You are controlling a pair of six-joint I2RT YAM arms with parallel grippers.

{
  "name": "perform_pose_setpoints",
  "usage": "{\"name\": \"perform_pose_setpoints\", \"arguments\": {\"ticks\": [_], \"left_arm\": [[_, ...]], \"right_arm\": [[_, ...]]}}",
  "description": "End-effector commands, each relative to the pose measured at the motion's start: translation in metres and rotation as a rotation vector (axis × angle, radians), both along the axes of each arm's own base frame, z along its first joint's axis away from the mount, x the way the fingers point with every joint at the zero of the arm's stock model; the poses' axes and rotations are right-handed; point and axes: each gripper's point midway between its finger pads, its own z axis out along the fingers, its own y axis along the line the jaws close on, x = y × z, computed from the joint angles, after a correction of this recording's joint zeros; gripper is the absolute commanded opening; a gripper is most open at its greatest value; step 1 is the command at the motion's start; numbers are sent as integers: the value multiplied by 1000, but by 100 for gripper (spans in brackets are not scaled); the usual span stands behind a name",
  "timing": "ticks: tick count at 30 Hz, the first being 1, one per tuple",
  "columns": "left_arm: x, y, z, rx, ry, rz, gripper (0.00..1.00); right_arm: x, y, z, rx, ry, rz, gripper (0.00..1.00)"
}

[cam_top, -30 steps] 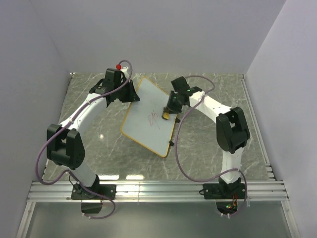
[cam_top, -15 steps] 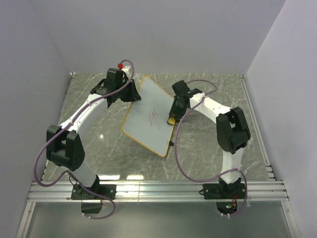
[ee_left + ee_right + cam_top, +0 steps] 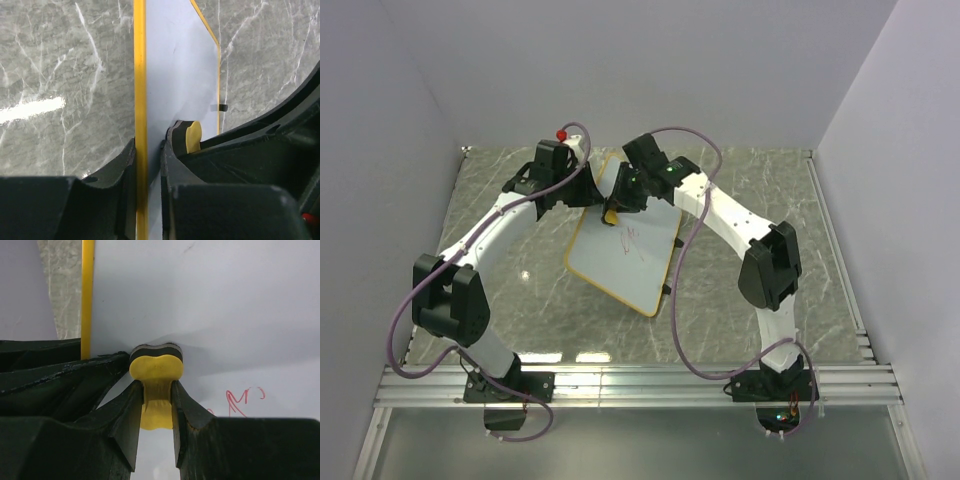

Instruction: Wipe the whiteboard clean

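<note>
The whiteboard (image 3: 625,262), white with a thin yellow frame, lies slanted on the marble table, and a small red scribble (image 3: 631,239) marks its middle. My left gripper (image 3: 586,192) is shut on the board's far-left edge, one finger on each side of the yellow frame (image 3: 140,75). My right gripper (image 3: 616,203) is shut on a yellow bone-shaped eraser (image 3: 156,371). The eraser's dark pad presses on the whiteboard (image 3: 225,300) near the middle of its left edge, right beside the left gripper. The red scribble (image 3: 241,399) lies just to the right of the eraser.
The grey marble table (image 3: 750,200) is walled at the left, back and right. An aluminium rail (image 3: 640,385) runs along the near edge. Purple cables (image 3: 685,300) loop from both arms. A small black tab (image 3: 666,289) sticks out of the board's right edge.
My right gripper has swept the eraser from the board's right edge across to the middle of its left edge, beside the left gripper. The red scribble looks smaller. The left gripper has kept its hold.
</note>
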Motion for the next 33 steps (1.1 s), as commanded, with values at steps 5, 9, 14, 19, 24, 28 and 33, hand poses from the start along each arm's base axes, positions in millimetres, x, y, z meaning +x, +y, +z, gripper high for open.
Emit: {"name": "perform_pose_setpoints", "arguments": {"ticks": [5, 9, 14, 19, 24, 28, 33], "left_arm": [[-72, -23, -75, 125, 255, -191, 0], [-73, -22, -76, 131, 253, -191, 0], [-76, -20, -77, 135, 252, -193, 0], [-78, -18, -78, 141, 253, -195, 0], [-79, -17, -78, 142, 251, -199, 0], [-79, -17, -78, 142, 251, -199, 0], [-80, -14, -80, 153, 251, -191, 0]], "right_arm": [[-7, -16, -47, -62, 65, -8, 0], [-23, -66, -109, -107, 200, -111, 0], [-31, -115, -144, -228, 234, -192, 0], [-43, -128, -160, -286, 258, -201, 0], [-29, -101, -133, -218, 218, -178, 0], [-24, -44, -80, -96, 122, -66, 0], [-33, 27, -3, 80, -1, 91, 0]]}}
